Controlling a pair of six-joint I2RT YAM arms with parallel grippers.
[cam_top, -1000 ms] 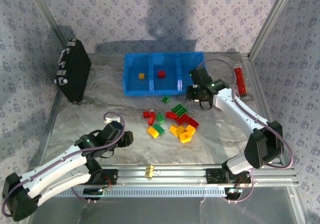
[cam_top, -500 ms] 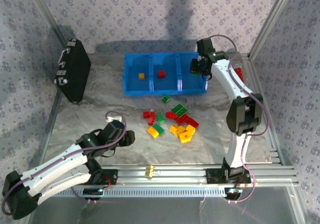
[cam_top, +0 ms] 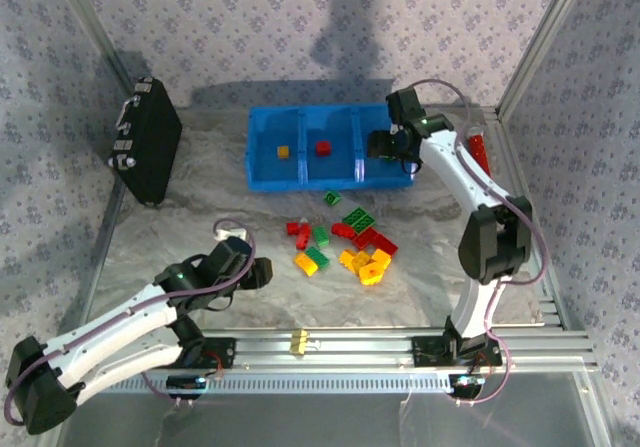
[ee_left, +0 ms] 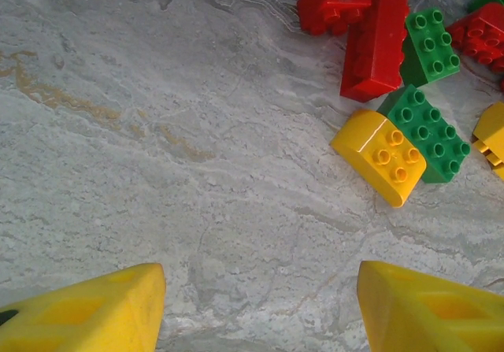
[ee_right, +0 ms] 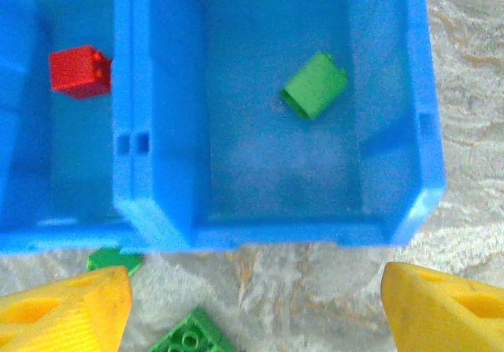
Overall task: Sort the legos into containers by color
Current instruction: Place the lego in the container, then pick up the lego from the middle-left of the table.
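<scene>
The blue tray (cam_top: 300, 183) holds the three containers. A yellow lego (cam_top: 283, 151) lies in the left one and a red lego (cam_top: 322, 148) in the middle one. My right gripper (cam_top: 385, 150) hangs open over the right one. In the right wrist view a green lego (ee_right: 315, 94) lies loose on that compartment's floor, beside the red lego (ee_right: 79, 72) past the divider. The remaining legos (cam_top: 345, 239) form a red, green and yellow pile in front of the tray. My left gripper (cam_top: 262, 272) is open and empty, left of a yellow lego (ee_left: 379, 155) and a green lego (ee_left: 429, 131).
A black hard case (cam_top: 145, 139) leans at the back left. A red tube (cam_top: 481, 162) lies right of the tray. A small white piece (cam_top: 232, 232) sits beside the left arm. Metal frame posts (cam_top: 100, 42) flank the table.
My right arm swung up from the tray's front right corner to above the right compartment and opened, and a green lego now lies inside. The left arm barely moved.
</scene>
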